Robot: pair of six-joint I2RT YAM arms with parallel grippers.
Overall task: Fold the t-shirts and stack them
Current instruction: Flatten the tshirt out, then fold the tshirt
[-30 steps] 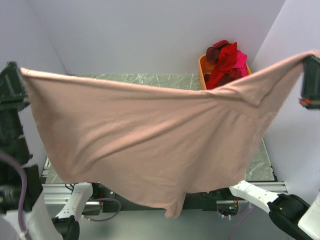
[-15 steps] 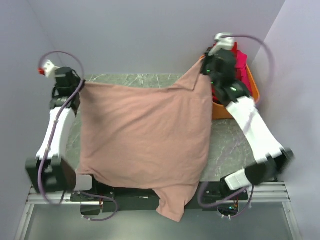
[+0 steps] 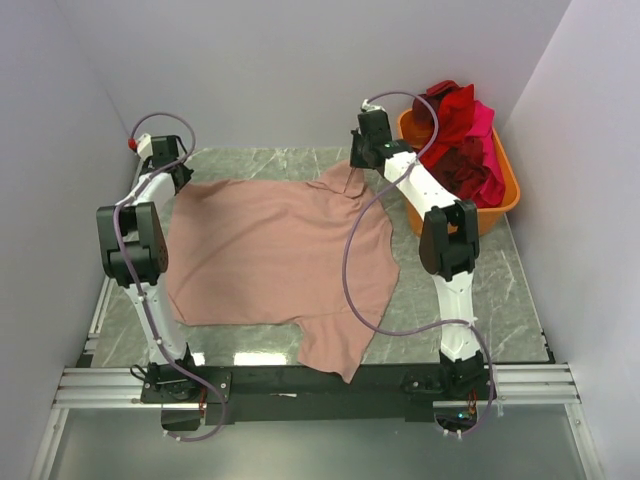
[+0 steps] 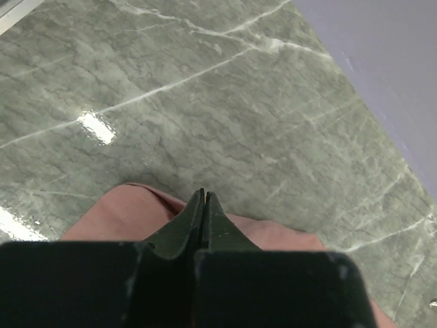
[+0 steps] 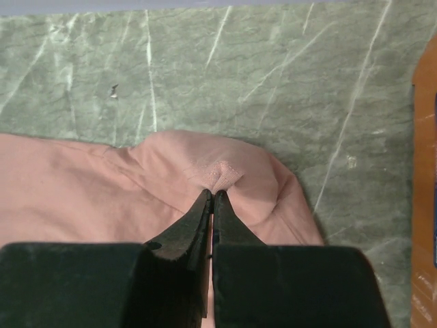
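A dusty pink t-shirt (image 3: pixel 275 255) lies spread on the green marble table, one part hanging over the near edge. My left gripper (image 3: pixel 178 180) is shut on its far left corner; in the left wrist view the gripper (image 4: pixel 204 194) has its jaws closed over pink cloth (image 4: pixel 130 212). My right gripper (image 3: pixel 352 170) is shut on the far right corner; in the right wrist view the gripper (image 5: pixel 212 193) pinches a small fold of the shirt (image 5: pixel 225 172). Red, maroon and hot pink t-shirts (image 3: pixel 462 135) are piled in the tub.
An orange plastic tub (image 3: pixel 497 205) stands at the back right of the table, its edge in the right wrist view (image 5: pixel 425 171). Bare marble table (image 3: pixel 500 300) shows to the right of the shirt. Purple walls close in the back and both sides.
Both arms have swung the shirt from high in the air down and away to the far side of the table. The shirt now lies flat on the marble, still gripped at both far corners.
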